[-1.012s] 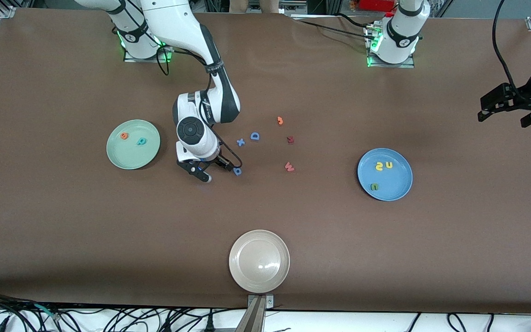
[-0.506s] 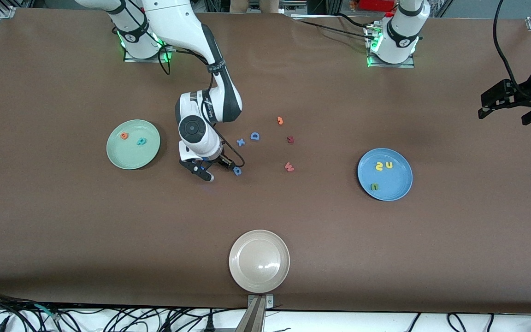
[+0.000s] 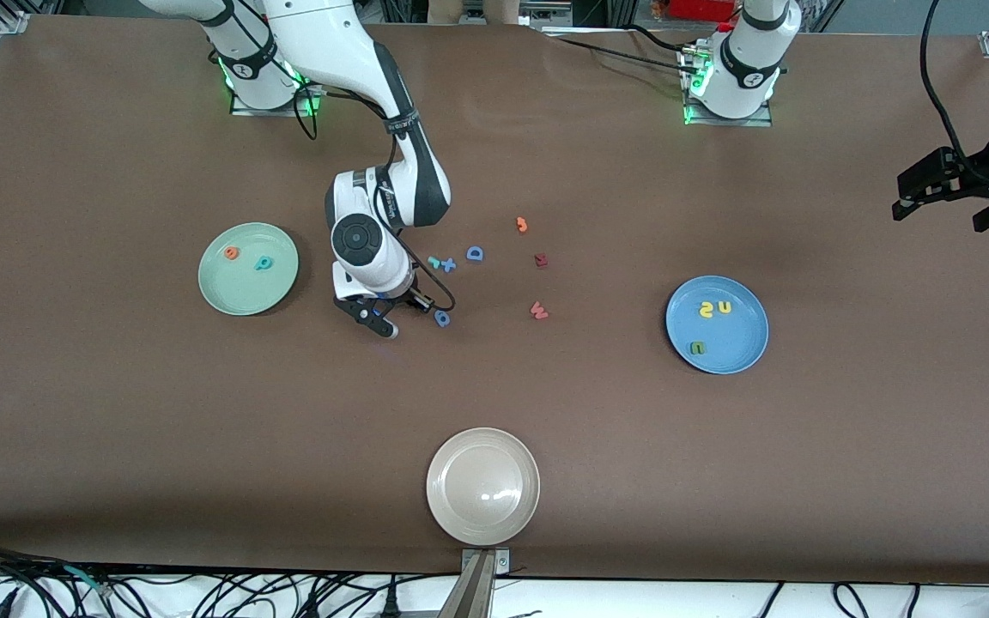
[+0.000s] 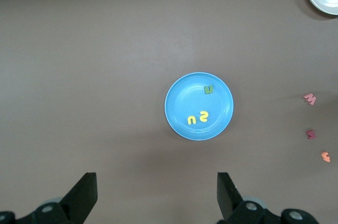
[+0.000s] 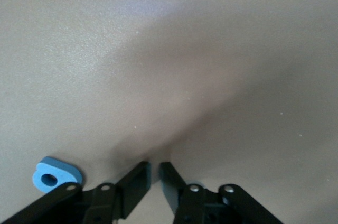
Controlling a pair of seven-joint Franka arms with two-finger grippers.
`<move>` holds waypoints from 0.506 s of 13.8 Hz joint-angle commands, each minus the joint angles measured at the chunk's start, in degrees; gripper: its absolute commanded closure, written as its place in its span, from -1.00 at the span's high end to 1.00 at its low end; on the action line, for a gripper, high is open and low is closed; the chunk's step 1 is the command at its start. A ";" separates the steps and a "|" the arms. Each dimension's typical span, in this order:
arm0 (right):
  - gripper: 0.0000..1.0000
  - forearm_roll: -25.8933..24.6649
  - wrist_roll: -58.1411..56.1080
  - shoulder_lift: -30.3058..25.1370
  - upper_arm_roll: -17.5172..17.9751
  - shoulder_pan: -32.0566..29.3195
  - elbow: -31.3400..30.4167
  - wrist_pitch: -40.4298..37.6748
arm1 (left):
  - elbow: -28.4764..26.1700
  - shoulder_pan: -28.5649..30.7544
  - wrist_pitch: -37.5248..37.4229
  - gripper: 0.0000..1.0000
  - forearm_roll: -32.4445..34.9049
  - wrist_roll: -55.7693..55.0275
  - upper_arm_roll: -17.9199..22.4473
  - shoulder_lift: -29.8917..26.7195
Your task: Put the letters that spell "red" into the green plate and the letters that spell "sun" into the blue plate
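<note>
Bare brown table, cables trailing along its near edge. The teal "r" lies apart from the right gripper, whose fingers are almost pressed together on nothing. The left gripper waits, spread wide.

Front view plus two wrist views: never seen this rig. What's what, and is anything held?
There are two Franka robot arms bolted to a table. The front view comes from a high camera that faces them. Each wrist view comes from a camera on that arm's wrist.

The green plate holds an orange "e" and a teal "d". The blue plate holds a yellow "s", a yellow "u" and a green "n". A teal "r" and other loose letters lie mid-table. A beige plate sits nearest the camera.

The right end effector is down at the table beside a blue "g", its fingers nearly together with nothing visible between them. The left end effector waits, open and empty, high over the table.
</note>
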 commanded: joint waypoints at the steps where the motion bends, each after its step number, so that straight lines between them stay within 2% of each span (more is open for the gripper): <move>1: -1.00 1.31 -0.21 0.25 0.03 0.39 -0.90 0.21 | 1.57 0.13 -1.17 1.00 -0.12 -0.43 -0.26 0.57; 3: -1.00 1.31 -0.47 -0.71 -0.58 0.39 -0.90 -1.54 | 1.57 0.22 -1.17 1.00 -0.12 -0.43 -0.17 0.57; 7: -1.00 1.05 -1.79 -5.18 -5.75 0.48 -0.81 -11.54 | 1.57 0.22 -1.17 1.00 -0.12 -0.43 -0.17 0.57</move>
